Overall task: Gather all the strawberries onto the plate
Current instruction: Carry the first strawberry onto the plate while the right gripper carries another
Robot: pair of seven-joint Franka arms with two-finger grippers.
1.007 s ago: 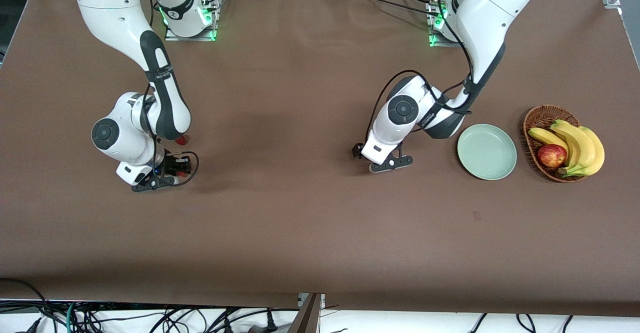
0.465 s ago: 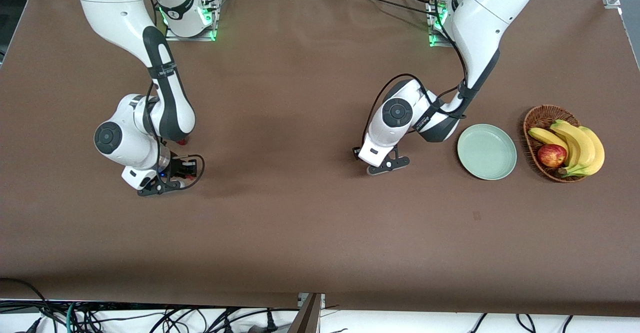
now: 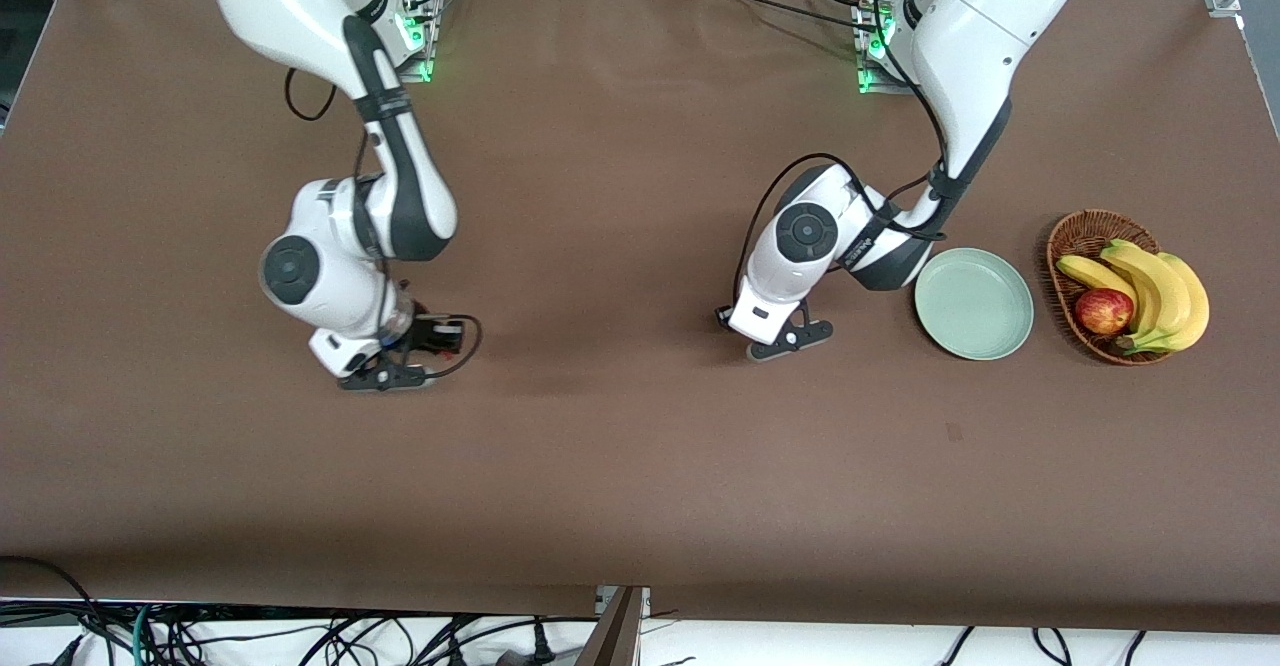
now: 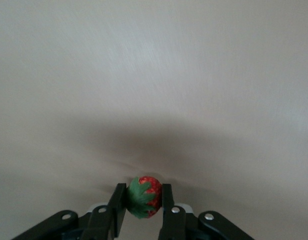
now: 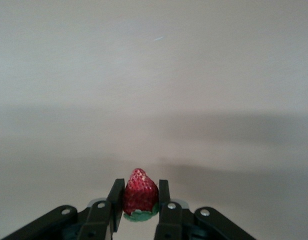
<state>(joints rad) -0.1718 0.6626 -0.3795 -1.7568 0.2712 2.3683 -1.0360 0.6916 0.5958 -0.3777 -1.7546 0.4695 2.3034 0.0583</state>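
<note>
My left gripper (image 4: 143, 190) is shut on a red strawberry (image 4: 147, 197) with its green leafy top showing. In the front view it (image 3: 788, 342) is low over the brown cloth, beside the pale mint-green plate (image 3: 973, 303), which holds nothing. My right gripper (image 5: 139, 189) is shut on a second strawberry (image 5: 140, 192), tip up. In the front view it (image 3: 388, 376) is over the cloth toward the right arm's end of the table. Both held berries are hidden by the hands in the front view. No third strawberry shows.
A brown wicker basket (image 3: 1062, 246) with bananas (image 3: 1160, 291) and a red-yellow apple (image 3: 1103, 310) stands beside the plate, toward the left arm's end. A brown cloth (image 3: 620, 466) covers the table.
My right gripper has moved with its strawberry toward the middle of the table, and its arm now covers the spot where a third berry lay. My left gripper has shifted slightly toward the plate.
</note>
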